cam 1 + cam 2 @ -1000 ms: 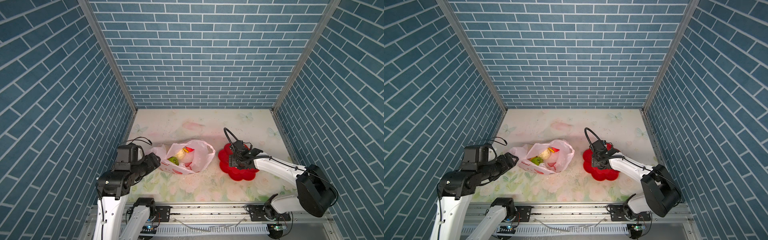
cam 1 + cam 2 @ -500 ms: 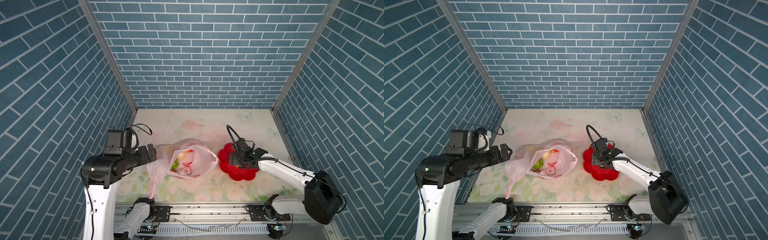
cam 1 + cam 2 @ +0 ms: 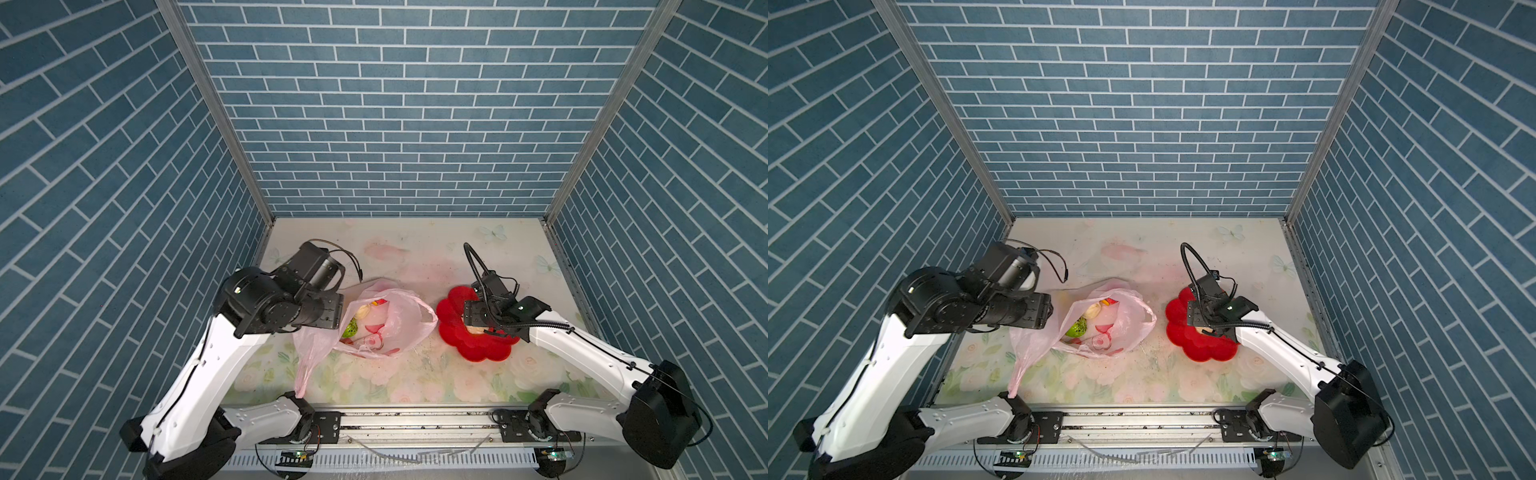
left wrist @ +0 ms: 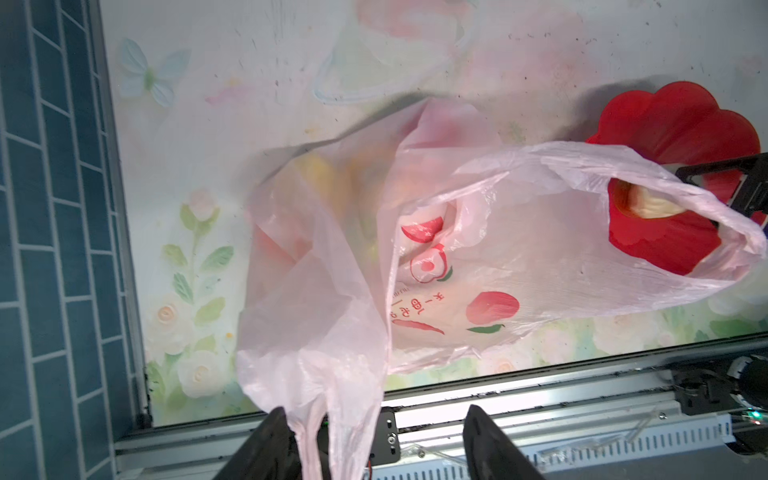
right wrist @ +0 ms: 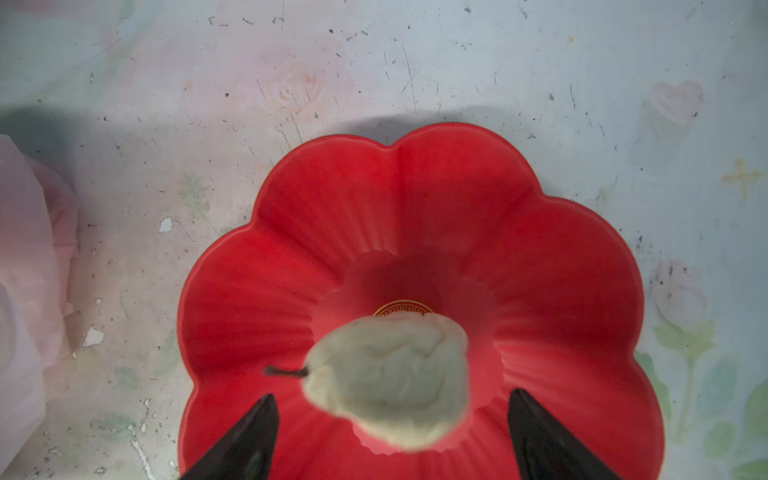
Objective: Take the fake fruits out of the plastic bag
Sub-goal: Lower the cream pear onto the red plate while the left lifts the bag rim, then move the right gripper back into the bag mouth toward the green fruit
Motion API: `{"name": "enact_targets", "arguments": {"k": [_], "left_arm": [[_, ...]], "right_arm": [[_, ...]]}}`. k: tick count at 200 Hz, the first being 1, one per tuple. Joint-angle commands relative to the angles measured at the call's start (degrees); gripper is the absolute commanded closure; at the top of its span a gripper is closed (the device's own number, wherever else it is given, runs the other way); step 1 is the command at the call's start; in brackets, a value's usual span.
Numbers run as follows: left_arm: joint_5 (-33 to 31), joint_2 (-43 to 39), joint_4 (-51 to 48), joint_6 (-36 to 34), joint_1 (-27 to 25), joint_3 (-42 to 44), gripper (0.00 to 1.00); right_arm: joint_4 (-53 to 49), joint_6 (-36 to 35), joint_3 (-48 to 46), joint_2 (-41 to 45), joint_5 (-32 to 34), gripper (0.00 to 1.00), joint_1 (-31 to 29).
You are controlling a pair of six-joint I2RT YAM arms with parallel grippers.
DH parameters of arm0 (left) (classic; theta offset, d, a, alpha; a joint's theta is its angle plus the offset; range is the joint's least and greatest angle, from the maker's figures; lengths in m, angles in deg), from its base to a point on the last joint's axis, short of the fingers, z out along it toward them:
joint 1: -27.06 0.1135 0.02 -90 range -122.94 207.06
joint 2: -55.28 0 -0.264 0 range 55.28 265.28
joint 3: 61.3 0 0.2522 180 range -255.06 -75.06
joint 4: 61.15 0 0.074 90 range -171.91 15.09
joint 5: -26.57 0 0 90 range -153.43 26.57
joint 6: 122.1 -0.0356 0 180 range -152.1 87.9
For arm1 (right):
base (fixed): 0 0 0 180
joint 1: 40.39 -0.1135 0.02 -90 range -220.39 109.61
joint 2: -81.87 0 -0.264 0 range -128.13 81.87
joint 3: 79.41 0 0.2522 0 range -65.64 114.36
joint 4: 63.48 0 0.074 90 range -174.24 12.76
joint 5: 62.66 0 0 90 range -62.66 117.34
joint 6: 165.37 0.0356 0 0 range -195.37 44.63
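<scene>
The pink plastic bag point(image 3: 399, 328) point(image 3: 1125, 328) lies left of centre with its mouth gaping. Inside show fake fruits: a green bumpy ball point(image 3: 353, 328) point(image 3: 1077, 328) and a cream ball point(image 3: 363, 311) point(image 3: 1094, 309). My left gripper point(image 4: 374, 410) hovers over the bag's left side, open; a stretched bag handle point(image 4: 316, 395) lies well below its fingers, apart from them. Another cream fruit point(image 5: 390, 374), with a short stem, lies in the red flower-shaped plate point(image 5: 415, 187) point(image 3: 478, 353). My right gripper point(image 5: 392, 397) is open just above it, its fingers either side and apart from it.
The bag's long handle strip point(image 3: 303, 370) runs to the table's front edge, by the metal rail point(image 3: 415, 411). Blue brick walls close in the left, back and right. The plate point(image 3: 1208, 351) sits just right of the bag; bare flowered tabletop point(image 3: 395, 253) lies behind both.
My left arm rose, then swung right over the bag. The bag's handle was drawn out long toward the front and the mouth opened wider. The right arm rose a little.
</scene>
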Motion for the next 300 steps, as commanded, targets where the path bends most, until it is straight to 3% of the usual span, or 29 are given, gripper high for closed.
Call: {"name": "enact_targets", "arguments": {"k": [1,32,141,251,300], "left_arm": [[-2.0,0.9,-10.5,6.8,-4.6,3.9,0.33],[-3.6,1.5,-10.5,11.3,-7.9,9.3,0.35],[-8.1,-5.0,-10.4,21.7,-9.2,22.4,0.45],[-8.8,-3.6,2.2,19.5,-9.0,27.9,0.63],[-7.1,-3.9,7.2,18.0,-8.1,30.1,0.57]], "right_arm": [[-1.8,-1.5,2.5,1.6,0.4,0.14,0.4],[-1.3,-1.0,1.4,2.9,0.2,0.14,0.5],[0.1,-1.9,2.2,0.9,-2.4,0.14,0.5],[-3.6,-6.2,8.8,5.1,-1.5,0.16,-1.2],[-5.1,-7.7,14.3,3.8,0.8,0.17,-5.5]]}}
